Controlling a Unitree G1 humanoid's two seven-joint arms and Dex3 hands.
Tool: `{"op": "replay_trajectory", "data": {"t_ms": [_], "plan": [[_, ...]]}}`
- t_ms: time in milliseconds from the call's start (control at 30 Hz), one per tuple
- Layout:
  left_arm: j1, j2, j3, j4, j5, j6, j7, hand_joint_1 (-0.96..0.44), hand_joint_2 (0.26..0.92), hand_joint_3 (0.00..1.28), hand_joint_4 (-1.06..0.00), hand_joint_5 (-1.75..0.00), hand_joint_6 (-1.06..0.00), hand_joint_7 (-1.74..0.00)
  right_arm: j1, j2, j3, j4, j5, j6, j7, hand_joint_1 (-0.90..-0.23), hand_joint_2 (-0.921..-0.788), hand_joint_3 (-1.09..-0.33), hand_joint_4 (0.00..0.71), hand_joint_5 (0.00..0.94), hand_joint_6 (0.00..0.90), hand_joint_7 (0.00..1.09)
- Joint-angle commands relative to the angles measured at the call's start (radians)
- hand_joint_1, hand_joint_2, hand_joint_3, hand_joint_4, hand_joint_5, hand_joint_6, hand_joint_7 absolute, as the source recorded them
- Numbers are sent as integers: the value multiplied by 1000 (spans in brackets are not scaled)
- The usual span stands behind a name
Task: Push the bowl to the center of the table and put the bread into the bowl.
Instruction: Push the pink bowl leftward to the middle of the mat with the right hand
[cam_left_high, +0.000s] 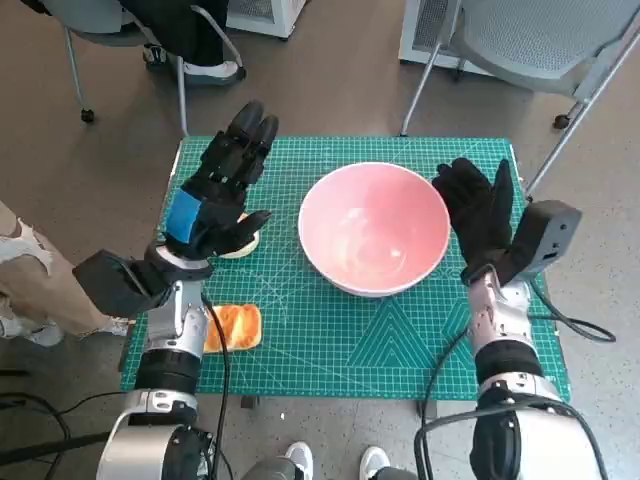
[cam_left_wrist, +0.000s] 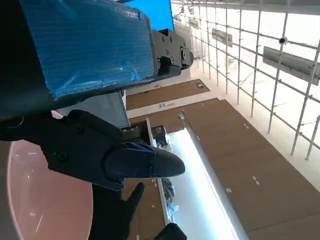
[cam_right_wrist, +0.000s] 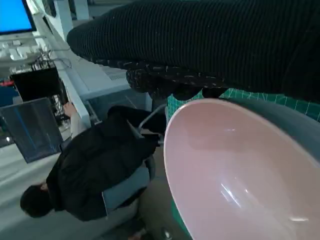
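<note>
Nearest the head camera, the robot's two pale forearms rise from below over the green gridded cutting mat (cam_left_high: 330, 340) that covers the small desk. Its left hand (cam_left_high: 215, 200), black with blue tape on its back, hovers above the mat's left side with its fingers (cam_left_high: 245, 135) stretched out and apart, holding nothing. Its right hand (cam_left_high: 480, 215), in a black knitted glove, points forward, about level, just beside the right rim of the wide pale pink bowl (cam_left_high: 374, 228), fingers spread and empty; whether the glove touches the rim cannot be told, though the right wrist view shows it very close over the bowl's edge.

By the look of it the bowl already sits about mid-desk, a little toward the far side, so the push seems done or nearly so. Its inside shows no bread. An orange-brown piece of bread (cam_left_high: 236, 327) lies on the mat near the front left corner, beside the left forearm and well apart from the bowl. A pale round thing (cam_left_high: 243, 245) peeks out under the left hand; too much is hidden to name it.

What remains, I judge, is the second half: grasping the bread and setting it in the bowl
</note>
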Motion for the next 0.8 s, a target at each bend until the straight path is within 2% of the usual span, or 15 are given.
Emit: {"op": "replay_trajectory", "data": {"t_ms": [33, 500, 800], "plan": [[13, -1, -4, -19, -6, 9, 6, -657, 921, 247, -44, 0, -191, -4, 6, 18, 0, 13, 0, 13, 8, -653, -921, -748, 169, 2, 237, 114], [28, -5, -5, -44, -10, 22, 19, -655, 921, 238, -50, -2, -192, -3, 1, 36, 15, 14, -12, 18, 6, -662, -921, -748, 165, 0, 220, 102], [38, -7, -9, -60, -2, 23, 32, -647, 921, 235, -50, -2, -188, -1, -2, 29, 19, 12, -20, 18, 14, -680, -921, -754, 168, 1, 216, 98]]}}
